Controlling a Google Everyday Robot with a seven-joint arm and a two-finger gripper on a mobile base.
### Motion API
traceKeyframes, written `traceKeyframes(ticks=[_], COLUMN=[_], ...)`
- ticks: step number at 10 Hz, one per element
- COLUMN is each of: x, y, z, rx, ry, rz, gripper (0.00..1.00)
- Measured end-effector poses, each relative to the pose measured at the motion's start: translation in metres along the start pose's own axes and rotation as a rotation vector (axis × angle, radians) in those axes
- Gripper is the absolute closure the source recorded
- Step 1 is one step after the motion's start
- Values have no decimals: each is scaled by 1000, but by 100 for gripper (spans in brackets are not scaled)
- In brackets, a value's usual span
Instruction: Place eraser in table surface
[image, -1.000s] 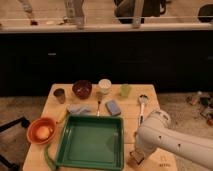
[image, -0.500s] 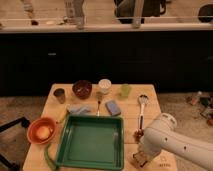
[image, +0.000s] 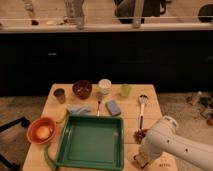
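Note:
The pale wooden table surface (image: 131, 116) holds a green tray (image: 92, 142) in its near half. My gripper (image: 142, 158) hangs from the white arm (image: 172, 142) at the table's near right corner, just right of the tray and low over the bare wood. A small tan shape at the gripper's tip may be the eraser, but I cannot make it out for certain. No other eraser shows on the table.
Behind the tray lie a blue sponge (image: 113, 107), a grey-blue cloth (image: 79, 108) and a long spoon (image: 142, 107). Further back stand a dark bowl (image: 82, 89), a white cup (image: 104, 86), a green cup (image: 125, 90) and a can (image: 59, 94). An orange bowl (image: 41, 130) sits at the left.
The arm has drawn toward the near edge and the gripper has dropped lower beside the tray's right side. The things on the table have not moved.

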Motion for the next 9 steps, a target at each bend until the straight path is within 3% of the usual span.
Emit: traceKeyframes(ticks=[9], x=[4], y=[-8], z=[16], rx=[-10], ry=[-27], rz=[-27], gripper=[90])
